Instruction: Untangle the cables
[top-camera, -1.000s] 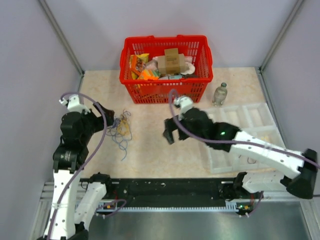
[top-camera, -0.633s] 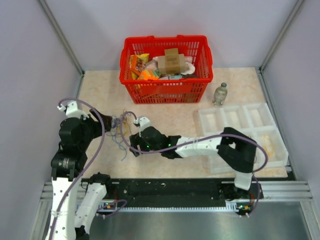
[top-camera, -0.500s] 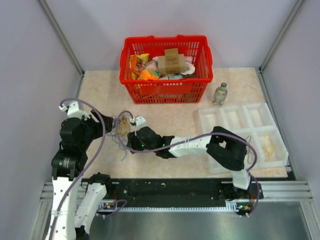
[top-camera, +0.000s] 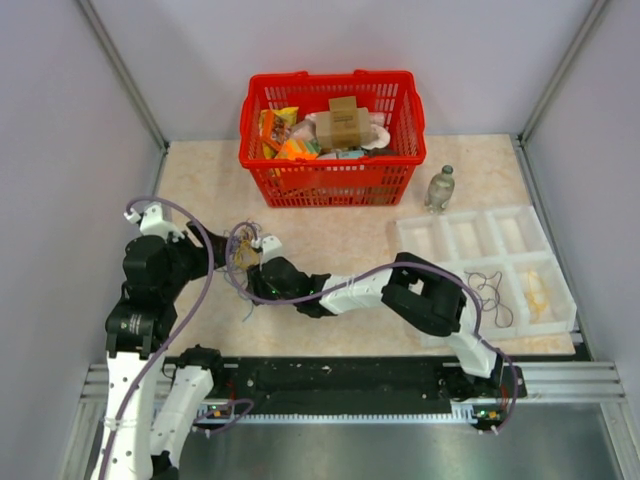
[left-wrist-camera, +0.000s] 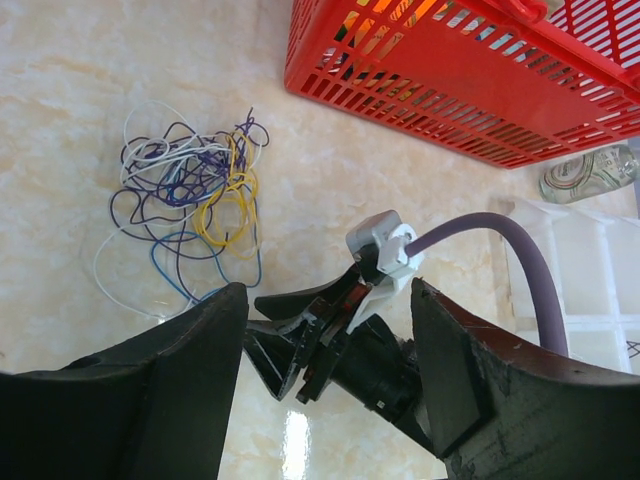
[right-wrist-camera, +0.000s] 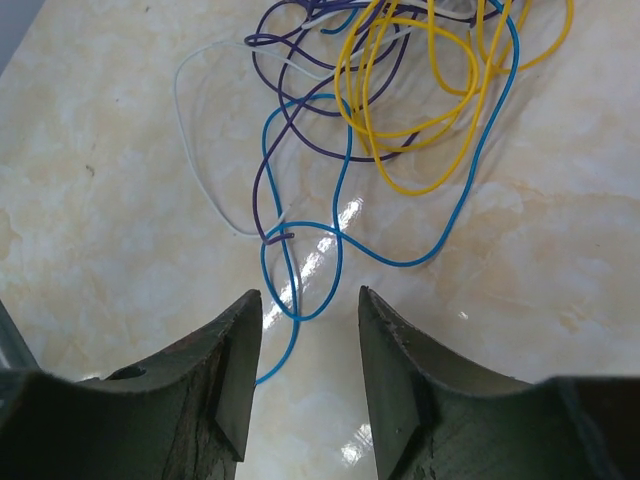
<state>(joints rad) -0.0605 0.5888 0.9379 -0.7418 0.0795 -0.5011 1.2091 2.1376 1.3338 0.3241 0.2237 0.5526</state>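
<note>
The cables (top-camera: 240, 256) lie in a loose tangle of purple, yellow, blue and white strands (left-wrist-camera: 190, 190) on the beige tabletop, left of centre. My right gripper (top-camera: 251, 287) has reached across to the tangle's near edge. In the right wrist view it (right-wrist-camera: 308, 300) stands open low over the table, with the end loop of a blue cable (right-wrist-camera: 301, 318) lying between its fingers, unclamped. Yellow loops (right-wrist-camera: 400, 130) lie beyond. My left gripper (left-wrist-camera: 325, 290) is open beside the tangle, nothing in it. The right gripper (left-wrist-camera: 262, 335) shows below it.
A red basket (top-camera: 330, 170) full of packets stands at the back. A small bottle (top-camera: 440, 187) stands to its right. A white compartment tray (top-camera: 470, 235) lies at the right; one cell holds a dark strand (top-camera: 488, 295), another a yellow one (top-camera: 540, 295).
My right arm has swung from the table's middle leftward to the tangle, and its jaws have narrowed around the blue loop. My left gripper has narrowed slightly and shifted little.
</note>
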